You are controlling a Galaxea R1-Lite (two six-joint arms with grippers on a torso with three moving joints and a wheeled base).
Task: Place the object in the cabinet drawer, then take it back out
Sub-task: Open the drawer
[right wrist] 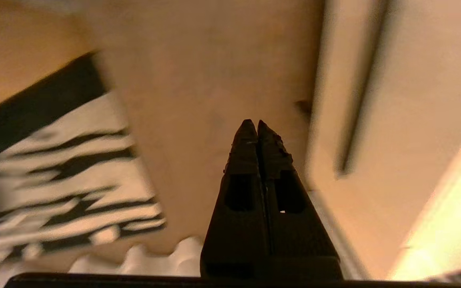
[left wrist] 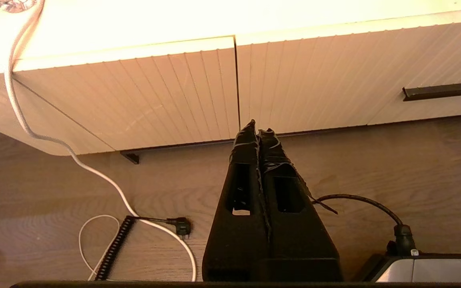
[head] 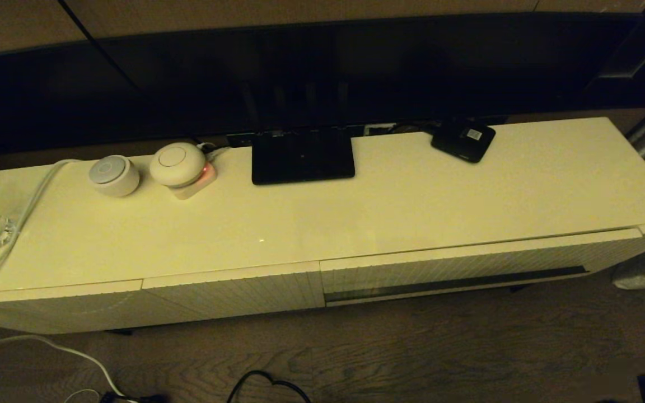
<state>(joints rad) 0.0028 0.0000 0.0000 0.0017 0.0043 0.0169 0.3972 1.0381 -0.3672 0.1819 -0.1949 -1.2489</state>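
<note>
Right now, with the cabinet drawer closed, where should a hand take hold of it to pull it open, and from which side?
Take the cabinet drawer by the long dark slot along its lower edge, coming from the front and below. Its ribbed front is flat, without a knob, so the slot looks like the only hold.

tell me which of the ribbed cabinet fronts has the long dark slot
The cabinet drawer, the wide front on the robot's right. A long dark slot runs along its lower edge; the narrower ribbed panels to its left are plain.
</note>
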